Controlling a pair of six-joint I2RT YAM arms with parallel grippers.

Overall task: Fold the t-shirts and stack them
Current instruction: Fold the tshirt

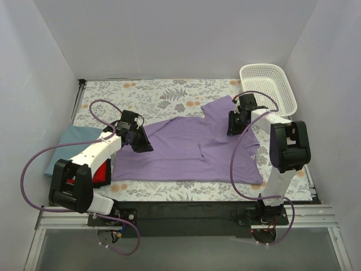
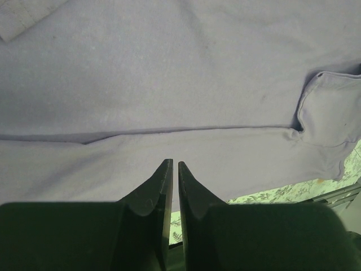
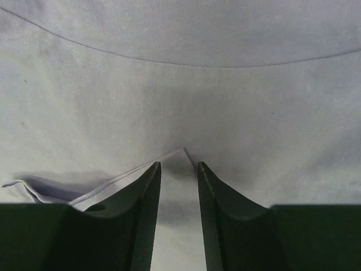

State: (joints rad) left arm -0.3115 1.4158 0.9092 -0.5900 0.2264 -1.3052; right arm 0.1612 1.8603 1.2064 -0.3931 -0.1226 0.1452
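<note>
A lilac-purple t-shirt [image 1: 192, 149] lies spread flat across the middle of the floral table cover. My left gripper [image 1: 141, 144] sits over the shirt's left edge. In the left wrist view the left gripper [image 2: 172, 165] is shut, with nothing seen between the fingers, and the shirt [image 2: 169, 73] fills the view. My right gripper [image 1: 233, 125] is at the shirt's upper right. In the right wrist view the right gripper [image 3: 179, 165] has its jaws apart, astride a raised fold corner of the shirt [image 3: 183, 151]. A folded blue-grey shirt [image 1: 63, 144] and a red one [image 1: 101, 173] lie at the left.
A white mesh basket [image 1: 269, 84] stands at the back right corner. White walls enclose the table on three sides. The floral cover [image 1: 146, 96] shows behind the shirt and along the front edge. Purple cables loop off both arms.
</note>
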